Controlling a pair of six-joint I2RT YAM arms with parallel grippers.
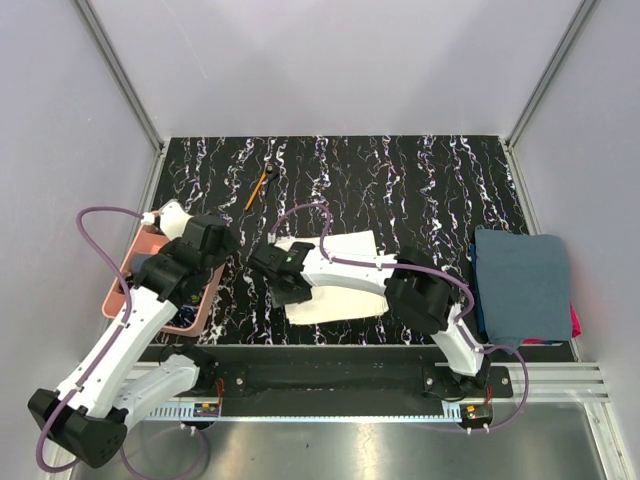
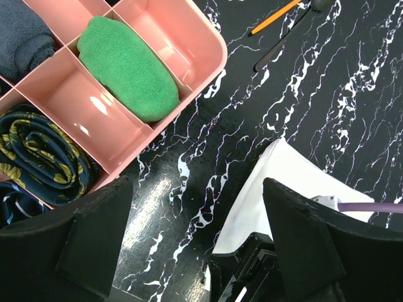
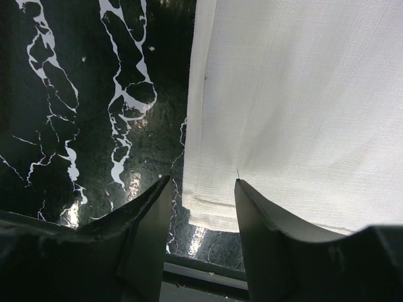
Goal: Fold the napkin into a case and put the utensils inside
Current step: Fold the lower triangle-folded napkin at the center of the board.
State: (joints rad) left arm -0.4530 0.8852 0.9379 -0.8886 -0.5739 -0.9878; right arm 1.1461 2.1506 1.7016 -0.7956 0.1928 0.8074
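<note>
I see the napkin [image 1: 352, 246] lying flat mid-table, not yet folded; my right gripper [image 3: 201, 189] sits low at its 8 o'clock corner, jaws partly apart and straddling the cloth's left edge, one finger over cloth, the other over the black marbled table [image 3: 75, 126]; nothing looks pinched; the left gripper [image 2: 195, 214] hangs at the napkin's 9 o'clock, spread wide and empty, beside the pink tray [image 2: 214, 63]; the utensils [image 1: 262, 185] lie at 11 o'clock, well apart.
</note>
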